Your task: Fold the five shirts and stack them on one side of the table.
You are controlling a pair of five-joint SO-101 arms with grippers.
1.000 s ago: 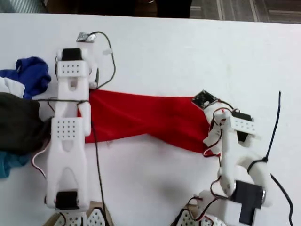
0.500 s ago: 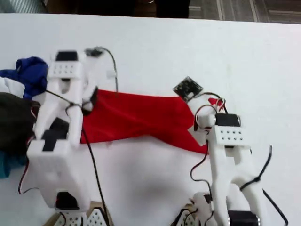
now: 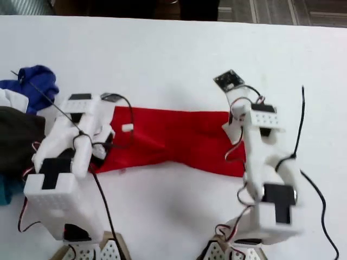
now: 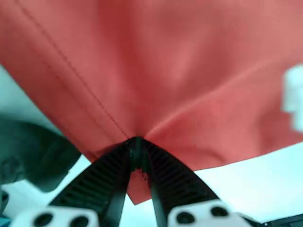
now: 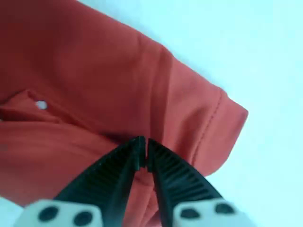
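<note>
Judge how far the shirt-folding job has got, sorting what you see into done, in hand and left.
Done: nothing looks stacked yet. In hand: the red shirt lies stretched across the table, left gripper and right gripper each shut on an end. Left: folding it, then the crumpled pile beside it, a blue shirt and a dark shirt among them.

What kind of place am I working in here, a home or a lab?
Probably a lab or workshop bench rather than a home: a plain white table, the left arm and right arm with loose wiring, a red shirt between them, and a pile of other shirts at the table's edge.
</note>
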